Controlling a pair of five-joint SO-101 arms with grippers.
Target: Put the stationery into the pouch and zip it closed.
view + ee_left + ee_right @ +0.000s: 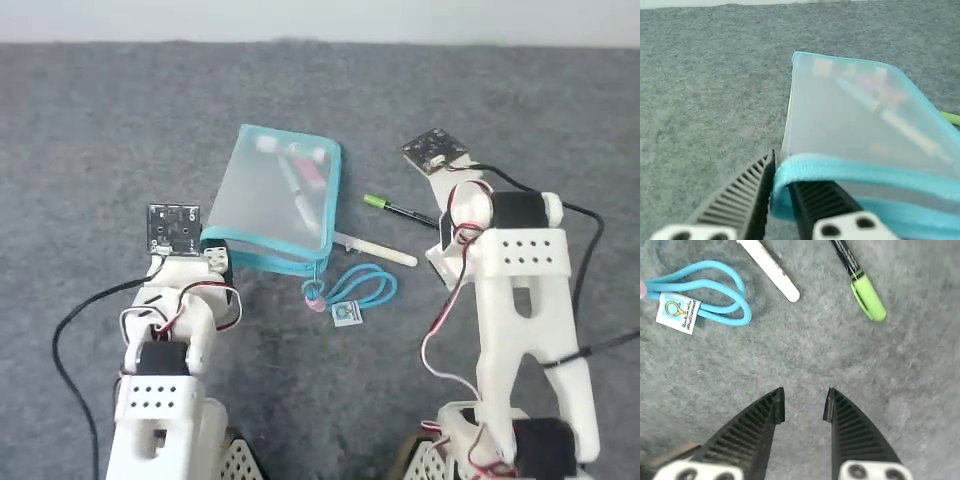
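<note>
Pouch: translucent with teal edging, lying flat mid-worktop; a few items show through it.
Left jaws: pinching the teal rim at the pouch's near corner.
Right jaws: spread, hovering over bare worktop and holding nothing.
Loose stationery: white pen just beside the pouch's zip end; green-capped pen near it, further out.
Cord: blue loop with a tag, lying by the zip end.
Risk, grasp: the pens are thin and round, so jaws closing off-centre would likely roll one away.
Risk, insertion: the mouth looks barely parted. A pen tip may catch the rim and shove the pouch out of the thin corner pinch.
Risk, zipping: the cord could tangle with the right jaws.
</note>
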